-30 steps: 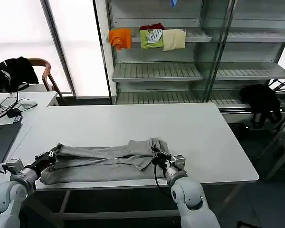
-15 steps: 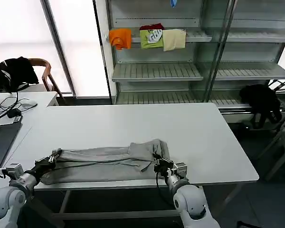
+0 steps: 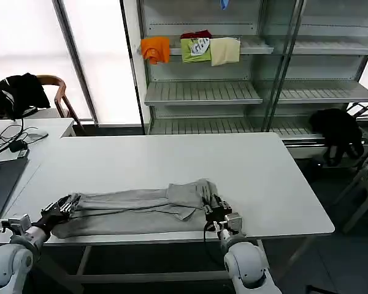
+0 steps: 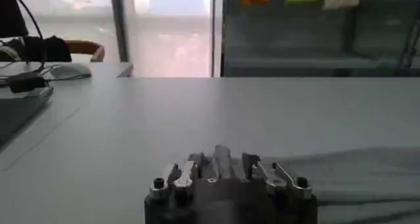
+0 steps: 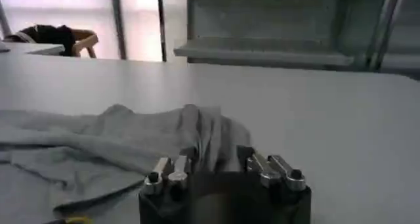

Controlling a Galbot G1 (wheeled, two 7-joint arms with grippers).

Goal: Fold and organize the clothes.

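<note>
One light grey shirt (image 3: pixel 135 211) lies stretched in a long, low band along the near edge of the white counter (image 3: pixel 172 162), running from the left pincer (image 3: pixel 62 207) to the right pincer (image 3: pixel 215 207). The cloth is plain and soft, creased in lengthwise folds, with a bunched heap at its right end where several pleats stand up; no print, trim or buttons can be made out on it as it lies. The left pincer sits low at the shirt's left end, its tips at the cloth; the left wrist view shows the fingers (image 4: pixel 190 173) apart, with grey cloth (image 4: pixel 354 173) just beside them on the counter, though whether they grip any fabric I cannot tell. The right pincer is at the shirt's right end, by the bunched heap; in the right wrist view its fingers (image 5: pixel 172 169) stand apart, the rumpled cloth (image 5: pixel 118 143) lying just ahead of and between them, and a firm hold cannot be confirmed.

On a shelf (image 3: pixel 257 46) behind the counter hang folded orange (image 3: pixel 155 49), green (image 3: pixel 195 49) and cream (image 3: pixel 224 51) garments; the green one bears a pale mark, too small to read. A laptop (image 3: pixel 0 180) lies on the counter's left.
</note>
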